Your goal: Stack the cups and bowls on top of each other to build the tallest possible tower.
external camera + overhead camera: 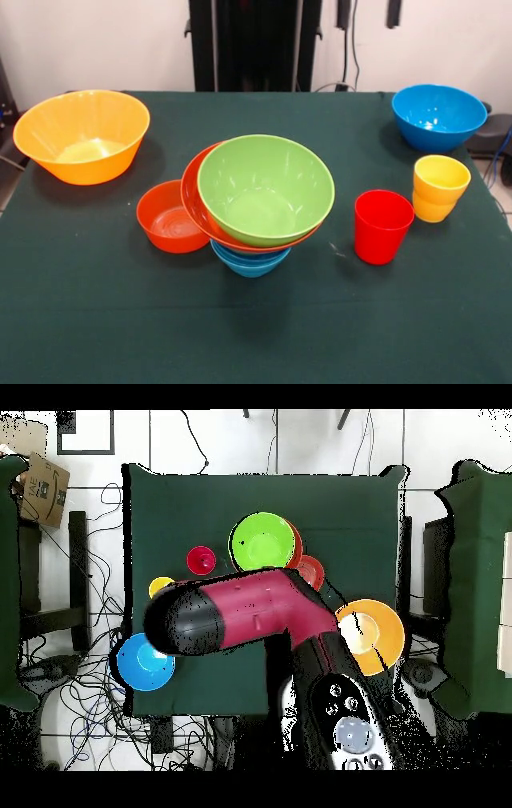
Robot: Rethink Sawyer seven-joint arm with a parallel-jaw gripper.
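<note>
Front view facing robot; overhead straight down; shared table (96, 320).

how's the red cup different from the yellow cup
The red cup is plain red with straight, smooth sides; the yellow cup is yellow with a stepped wall, its upper half wider than its lower. In the front view the red cup stands nearer the camera and closer to the stacked bowls; the yellow cup sits behind it, toward the table's edge, below the lone blue bowl. Both stand upright, mouths up, empty, and apart.
</note>
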